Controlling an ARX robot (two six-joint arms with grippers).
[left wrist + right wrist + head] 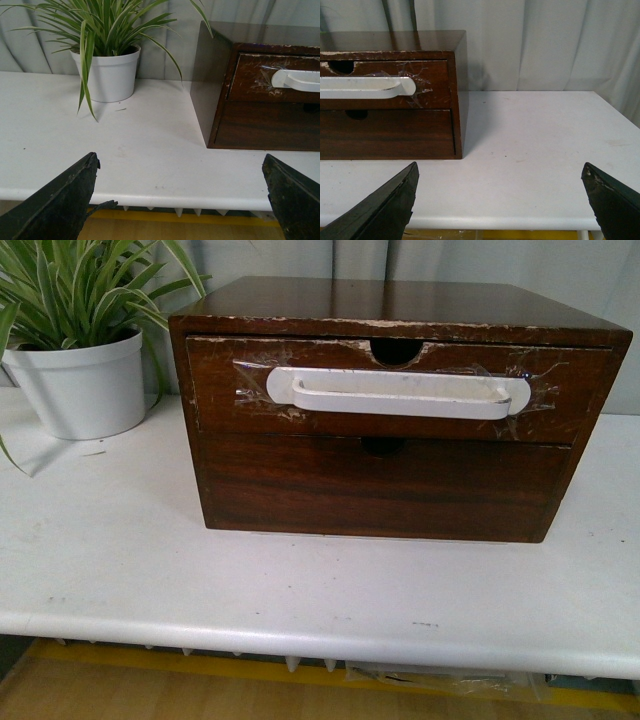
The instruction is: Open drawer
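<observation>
The left gripper (pixel 179 157) is spread wide. Its 2 dark fingers (pixel 60 200) stand far apart and hold nothing, touching nothing, above the near edge of the white surface (pixel 150 150). The right gripper (pixel 500 165) is equally wide, empty, and also off the surface. Neither arm appears in the front view.

The drawer (pixel 400 428) is the upper 1 of 2 in a dark brown chest (pixel 380 300) at the centre of the front view. It is closed, its front flush with the chest. 1 long white handle (pixel 400 393) is fixed across it with clear tape (pixel 250 390) at both ends. 1 half-round notch (pixel 397 350) cuts its chipped top edge at 12 o'clock from the handle. The plain lower drawer (pixel 385 485) sits at 6 o'clock, its own notch partly hidden under the upper front.

At 10 o'clock stands 1 white pot (pixel 82 385) with a striped plant (pixel 80 290), its leaves cut off by the frame. Each wrist view shows only 1 end of the chest. The drawer's inside is hidden.
</observation>
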